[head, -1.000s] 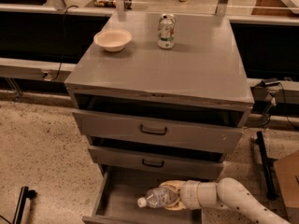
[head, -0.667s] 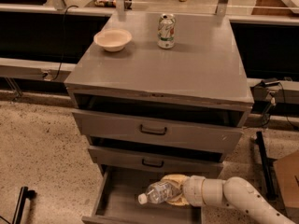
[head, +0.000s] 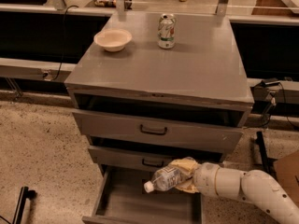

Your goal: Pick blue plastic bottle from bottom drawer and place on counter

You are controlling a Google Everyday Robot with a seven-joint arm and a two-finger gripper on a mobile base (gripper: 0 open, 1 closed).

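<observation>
The blue plastic bottle (head: 164, 179) is clear with a white cap pointing left. It lies sideways in my gripper (head: 183, 175), whose yellowish fingers (head: 186, 164) are shut around its base end. The gripper holds it above the open bottom drawer (head: 121, 200), just in front of the middle drawer's face. My white arm (head: 243, 187) reaches in from the lower right. The counter (head: 187, 69) is the grey cabinet top, well above the bottle.
A cream bowl (head: 112, 39) stands at the counter's back left and a green-and-white soda can (head: 166, 31) at the back centre. The two upper drawers (head: 154, 130) stand slightly open. A speckled floor (head: 42, 162) lies to the left.
The gripper has lifted the bottle up out of the bottom drawer, so it now sits higher against the middle drawer's front.
</observation>
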